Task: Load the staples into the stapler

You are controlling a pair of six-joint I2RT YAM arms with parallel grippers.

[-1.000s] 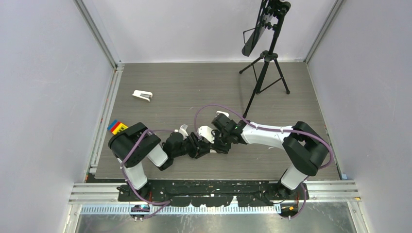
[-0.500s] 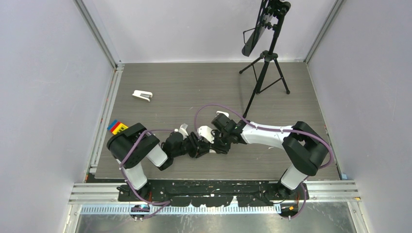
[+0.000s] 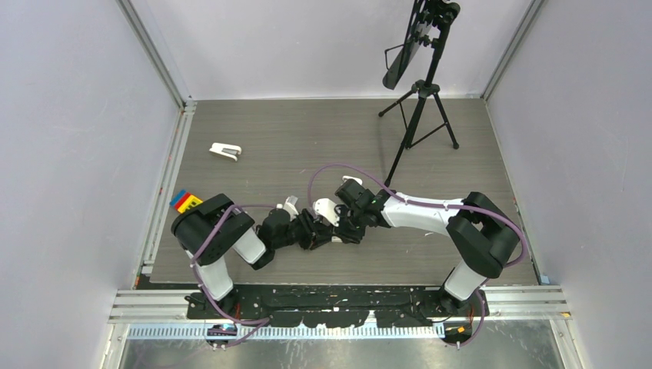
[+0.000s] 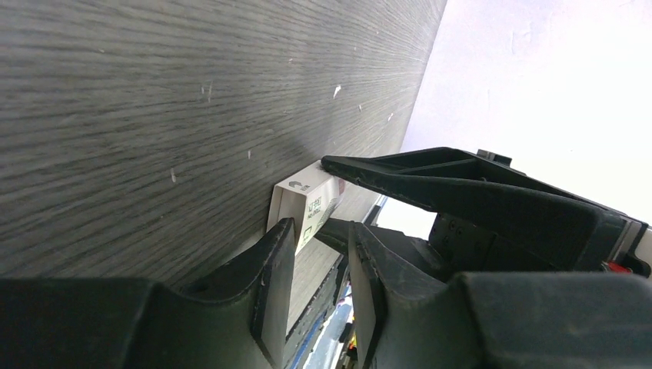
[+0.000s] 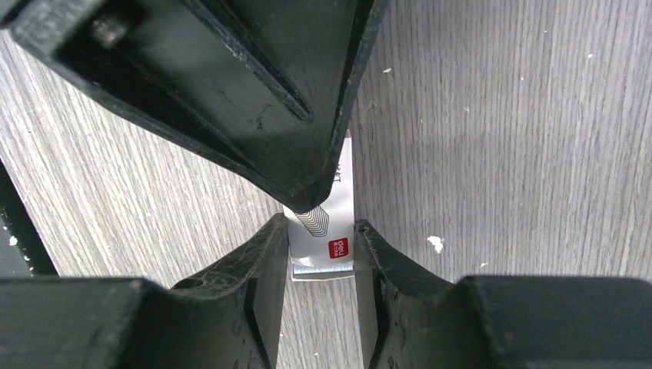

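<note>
White cardboard staples box (image 5: 327,238) with a red square tag, tiny lettering that looks like "deli", a grey chevron print, and a grey tray edge poking out at one end. The right claw (image 5: 321,224) is clamped on its sides and the left claw (image 4: 321,225) is still part open at the other end, near-middle of the woodgrain table (image 5: 500,115). A white stapler (image 3: 225,150) lies well apart, far left. Nothing's budged since a second ago.

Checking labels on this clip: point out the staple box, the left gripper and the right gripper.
staple box (image 4: 301,201), left wrist view, its white end face.
left gripper (image 4: 321,229), left wrist view, midway between its fingertips.
right gripper (image 5: 321,231), right wrist view, midway between its fingertips, over the box.
</note>
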